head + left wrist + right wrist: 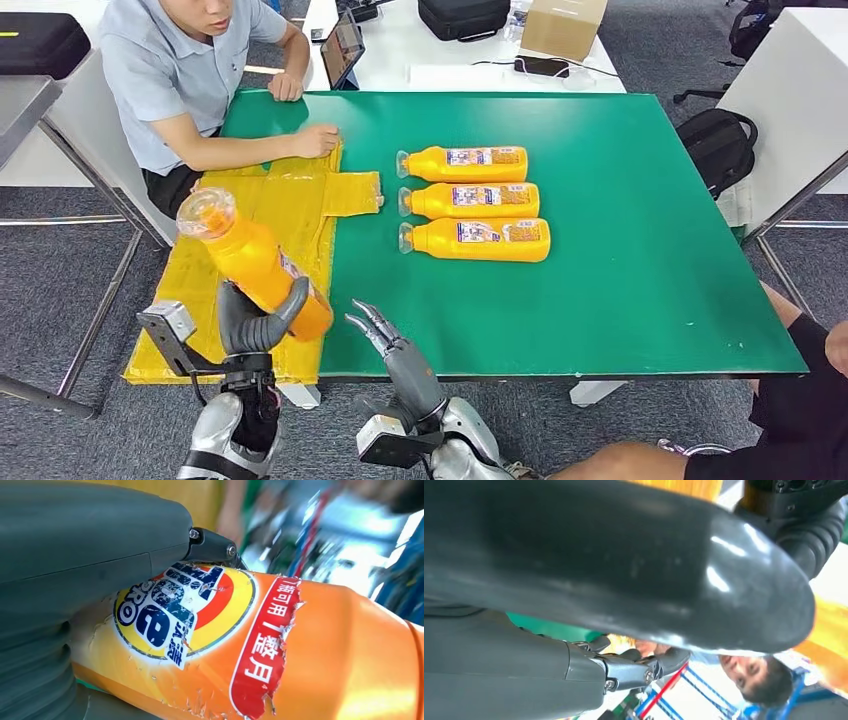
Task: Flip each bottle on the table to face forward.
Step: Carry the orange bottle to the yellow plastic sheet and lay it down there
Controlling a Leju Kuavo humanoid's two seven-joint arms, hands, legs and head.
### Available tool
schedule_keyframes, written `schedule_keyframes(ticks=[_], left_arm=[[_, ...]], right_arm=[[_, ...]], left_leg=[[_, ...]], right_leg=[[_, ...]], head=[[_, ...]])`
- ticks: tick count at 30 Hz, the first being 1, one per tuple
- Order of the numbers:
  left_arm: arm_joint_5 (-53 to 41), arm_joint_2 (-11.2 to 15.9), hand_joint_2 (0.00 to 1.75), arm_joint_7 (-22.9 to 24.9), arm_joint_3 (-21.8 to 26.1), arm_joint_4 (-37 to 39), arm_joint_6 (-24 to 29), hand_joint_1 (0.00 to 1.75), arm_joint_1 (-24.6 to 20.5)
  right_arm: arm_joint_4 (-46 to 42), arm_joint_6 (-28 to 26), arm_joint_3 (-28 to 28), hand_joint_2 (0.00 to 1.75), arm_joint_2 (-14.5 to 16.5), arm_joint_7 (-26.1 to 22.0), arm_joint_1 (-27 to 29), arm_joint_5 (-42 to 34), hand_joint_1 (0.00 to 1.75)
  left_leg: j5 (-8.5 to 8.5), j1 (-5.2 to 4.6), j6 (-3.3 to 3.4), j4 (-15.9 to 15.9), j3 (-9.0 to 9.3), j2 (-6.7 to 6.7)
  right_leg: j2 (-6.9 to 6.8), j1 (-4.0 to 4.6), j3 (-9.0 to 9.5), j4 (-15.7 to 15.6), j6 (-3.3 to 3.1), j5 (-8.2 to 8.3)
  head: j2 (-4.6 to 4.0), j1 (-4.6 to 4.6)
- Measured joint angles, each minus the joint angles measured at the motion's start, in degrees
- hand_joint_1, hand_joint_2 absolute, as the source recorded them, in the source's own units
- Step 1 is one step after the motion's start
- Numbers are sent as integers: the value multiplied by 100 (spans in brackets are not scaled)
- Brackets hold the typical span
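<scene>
The orange bottle (258, 262) is off the bench, raised over the yellow cardboard (290, 215) at the near left corner, tilted with its clear cap end up and away from the robot. The left hand (255, 322) grips it round the lower body, thumb curling across the front, and the left wrist view shows the round logo label (182, 612) right beside the thumb. The bottle looks full, so I judge it fairly heavy and bottom-weighted. Its plastic wall is stiff but smooth and glossy, and the scuffed, peeling label offers little extra grip. The broad middle of the body, where the fingers (240, 318) sit, seems the safest hold, since the narrow neck would let it swing.

The right hand (385, 335) hangs just beside it, fingers spread and holding nothing.

Three more orange bottles (470, 200) lie in a row on the green bench (650, 250), side by side and nearly touching, caps pointing left.

A person (190, 70) sits at the far left corner with a hand resting on the cardboard.
</scene>
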Motion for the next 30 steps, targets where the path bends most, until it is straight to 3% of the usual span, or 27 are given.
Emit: schedule_keyframes(ticks=[4, 8, 14, 18, 22, 30], left_arm=[[-746, 93, 175, -194, 138, 57, 598, 175, -266], [-1996, 254, 175, -388, 239, 184, 1569, 175, -525], [-4395, 597, 175, 128, 225, 1096, 2638, 175, -1133], [-5357, 818, 175, 538, 138, 2190, 2701, 175, -1617], [-5717, 998, 175, 713, 74, 3160, 2655, 175, -1952], [-6146, 1257, 175, 1003, -50, 4290, 2329, 175, -2161]], right_arm=[[-158, -122, -84, 0, -66, -4, 34, -5, 0], [-238, -178, -183, 0, -117, -5, 49, -18, 0], [-261, -137, -240, 0, -138, -5, 45, -11, 0], [-261, -76, -241, 0, -146, -5, 46, -13, 0], [-259, -30, -236, 0, -150, -5, 53, -2, 0], [-257, 119, -175, 0, -149, -5, 116, 66, 0]], left_leg=[[2, 0, 0, 0, 0, 0], [3, 0, -2, 0, 0, 1], [10, 0, -11, 0, 0, 1], [13, 0, -14, 0, 0, 2], [14, 0, -15, 0, -1, 3], [13, 1, -15, 0, -5, 2]], right_leg=[[1, 0, -1, 1, -8, 5], [1, -1, -1, 0, -10, 6], [1, 0, -1, 1, -11, 7], [2, 0, -2, 4, -12, 8], [3, 0, -3, 6, -12, 8], [2, 0, -7, 6, -13, 7]], head=[[0, 1], [0, 0], [0, 1], [0, 1], [0, 1], [0, 1]])
